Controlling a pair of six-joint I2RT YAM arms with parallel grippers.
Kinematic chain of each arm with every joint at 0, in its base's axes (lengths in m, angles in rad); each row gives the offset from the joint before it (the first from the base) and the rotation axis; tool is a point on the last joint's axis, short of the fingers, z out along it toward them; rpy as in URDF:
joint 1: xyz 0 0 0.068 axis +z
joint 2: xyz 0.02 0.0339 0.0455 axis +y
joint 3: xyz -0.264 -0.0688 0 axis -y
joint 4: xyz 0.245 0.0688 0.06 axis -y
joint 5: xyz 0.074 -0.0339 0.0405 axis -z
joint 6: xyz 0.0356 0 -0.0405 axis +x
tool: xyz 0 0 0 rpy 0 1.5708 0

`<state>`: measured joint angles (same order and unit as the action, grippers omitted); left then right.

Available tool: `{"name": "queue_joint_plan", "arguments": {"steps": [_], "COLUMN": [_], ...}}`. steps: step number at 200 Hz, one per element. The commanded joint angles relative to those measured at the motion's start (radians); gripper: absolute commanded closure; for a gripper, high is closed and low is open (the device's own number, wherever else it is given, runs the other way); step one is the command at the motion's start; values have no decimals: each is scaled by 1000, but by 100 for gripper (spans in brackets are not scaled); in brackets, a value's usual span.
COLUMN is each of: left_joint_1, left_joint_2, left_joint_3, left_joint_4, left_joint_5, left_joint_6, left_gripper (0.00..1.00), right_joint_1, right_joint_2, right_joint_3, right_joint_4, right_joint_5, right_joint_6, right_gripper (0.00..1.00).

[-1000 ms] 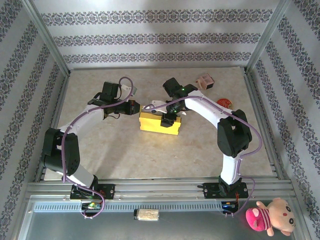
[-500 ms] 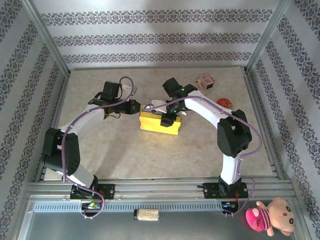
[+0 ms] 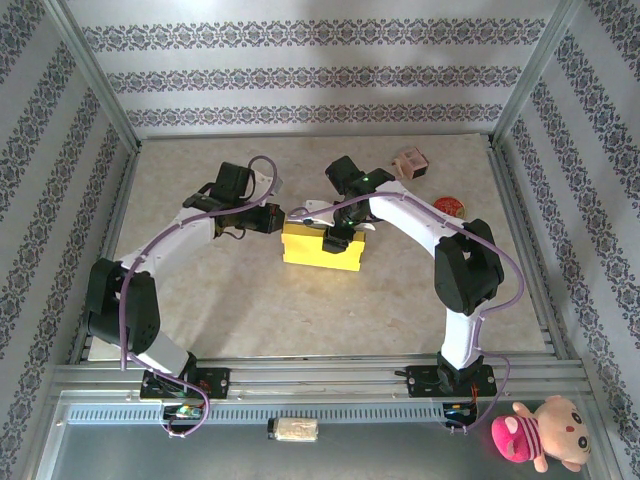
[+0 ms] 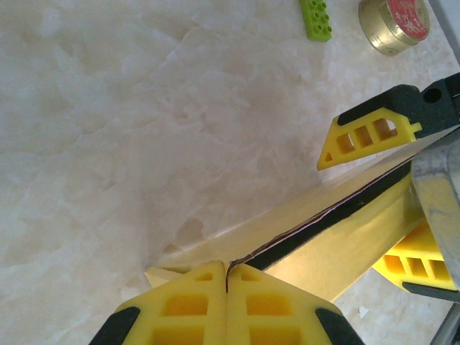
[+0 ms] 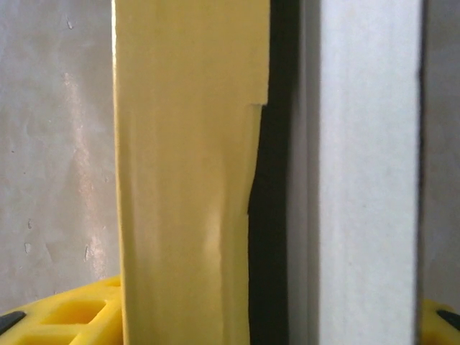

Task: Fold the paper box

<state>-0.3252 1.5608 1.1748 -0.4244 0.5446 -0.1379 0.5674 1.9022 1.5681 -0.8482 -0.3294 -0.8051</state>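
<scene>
A robotics lab test cell: an aluminium frame (image 3: 100, 82) lined with patterned wallpaper panels (image 3: 300, 60) encloses a marble-look tabletop (image 3: 250, 300), with two robot arms (image 3: 410, 215) bolted to a metal rail (image 3: 320, 378).

Paper box (image 5: 187, 180) ends and most of the right pincer's fingers (image 5: 65, 316) out of frame.

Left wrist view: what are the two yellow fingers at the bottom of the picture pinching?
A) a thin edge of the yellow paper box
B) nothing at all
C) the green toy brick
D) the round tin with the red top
A: the left gripper is closed on a thin flap edge of the paper box, while the green brick and round tin lie on the table beyond.
</scene>
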Motion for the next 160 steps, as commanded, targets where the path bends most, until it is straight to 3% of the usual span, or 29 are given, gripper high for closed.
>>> {"name": "queue_joint_plan", "arguments": {"steps": [1,96,160], "left_joint_1": [-67,-107,-140], "left_joint_2": [-32,-42,-116], "left_joint_3": [31,-3,-70], "left_joint_4": [-48,-11,-23], "left_joint_5": [87,68,16], "left_joint_6": [11,-98,-62], "left_gripper": [96,91,76], "right_joint_1": [25,23,20], "right_joint_2": [55,52,49], "right_joint_3": [-20,-25,-33], "right_joint_4": [13,35,52], "right_joint_5": [-22,10,10], "right_joint_6": [36,65,78], "right_gripper": [44,47,51]}}
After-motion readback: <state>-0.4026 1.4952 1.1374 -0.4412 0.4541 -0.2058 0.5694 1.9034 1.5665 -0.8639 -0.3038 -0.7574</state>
